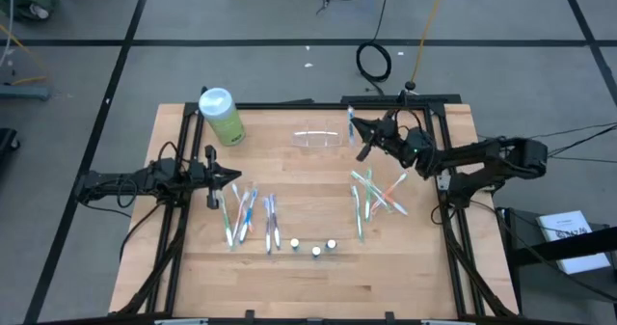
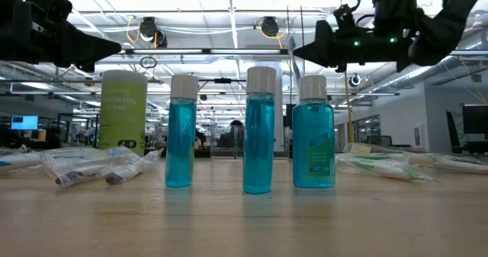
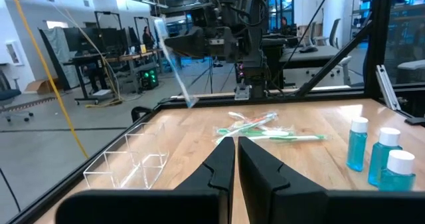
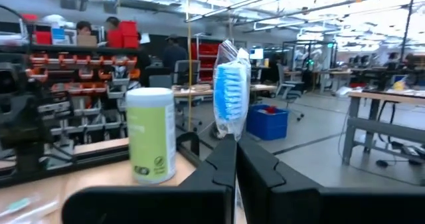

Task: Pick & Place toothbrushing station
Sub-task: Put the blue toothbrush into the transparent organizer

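Fingers of the right gripper (image 1: pixel 353 125) pinch a wrapped toothbrush (image 4: pixel 231 91); left gripper (image 1: pixel 234 176) clenched, empty. Slippery wrap could let it miss the clear holder (image 1: pixel 317 139).

The left arm reaches in from the left side, stretched out level, and its left gripper (image 1: pixel 234 176) hangs above the surface with its two dark fingers (image 3: pixel 222 163) pressed together on nothing. The right arm comes in from the right side, bent at the elbow, raised above the far half of the surface. Its right gripper (image 1: pixel 355 127) has its fingers (image 4: pixel 222 159) clamped on a wrapped toothbrush (image 4: pixel 230 91), held upright.
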